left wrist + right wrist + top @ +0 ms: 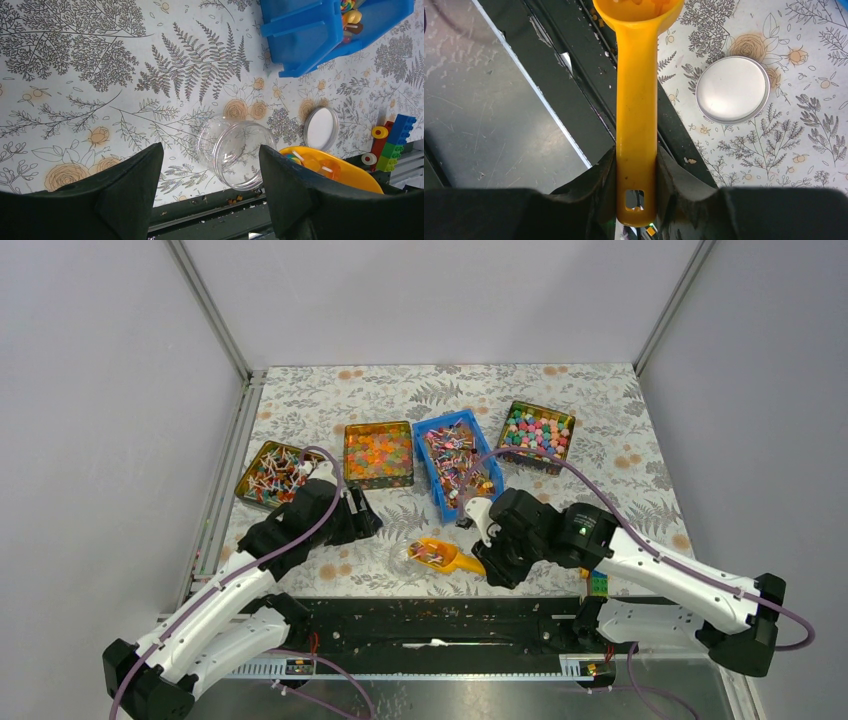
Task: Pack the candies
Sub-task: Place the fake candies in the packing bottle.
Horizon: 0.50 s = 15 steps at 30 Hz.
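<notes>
Right pincer (635, 162): squeezes the yellow scoop (636, 100), six o'clock from the blue bin (300, 35). Left pincer (210, 150): gapes wide near a clear jar (240, 160).

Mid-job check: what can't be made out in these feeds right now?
Scoop load: right wrist view, bowl cut off by top edge; left wrist view, partly behind the left hand; top view, too small.
Lid: top view, hidden under the right arm.
Jar: top view, clear plastic, cannot be picked out.
Blue bin: left wrist view, cut by top edge, contents mostly out of frame.
</notes>
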### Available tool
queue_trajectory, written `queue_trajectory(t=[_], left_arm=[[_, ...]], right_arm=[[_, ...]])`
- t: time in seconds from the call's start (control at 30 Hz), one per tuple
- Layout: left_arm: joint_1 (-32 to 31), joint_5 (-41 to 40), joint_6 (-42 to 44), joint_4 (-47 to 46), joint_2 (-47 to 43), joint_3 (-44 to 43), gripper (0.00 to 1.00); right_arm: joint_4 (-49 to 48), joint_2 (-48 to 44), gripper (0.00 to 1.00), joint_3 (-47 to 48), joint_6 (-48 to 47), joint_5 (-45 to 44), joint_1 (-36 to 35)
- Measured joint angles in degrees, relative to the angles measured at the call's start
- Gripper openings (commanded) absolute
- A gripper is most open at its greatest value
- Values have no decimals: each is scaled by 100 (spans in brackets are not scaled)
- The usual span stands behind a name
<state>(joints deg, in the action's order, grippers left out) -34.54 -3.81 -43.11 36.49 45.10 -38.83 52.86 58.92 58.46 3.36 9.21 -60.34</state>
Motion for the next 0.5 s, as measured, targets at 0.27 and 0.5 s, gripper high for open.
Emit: queue_trajectory(t=[0.27, 0.5], left_arm=[[0, -4, -7, -2, 0, 0, 72], [0, -9, -46, -2, -2, 4, 72]], right_arm=[[173, 282, 0, 162, -109, 66, 0], [229, 503, 0, 302, -149, 151, -2]])
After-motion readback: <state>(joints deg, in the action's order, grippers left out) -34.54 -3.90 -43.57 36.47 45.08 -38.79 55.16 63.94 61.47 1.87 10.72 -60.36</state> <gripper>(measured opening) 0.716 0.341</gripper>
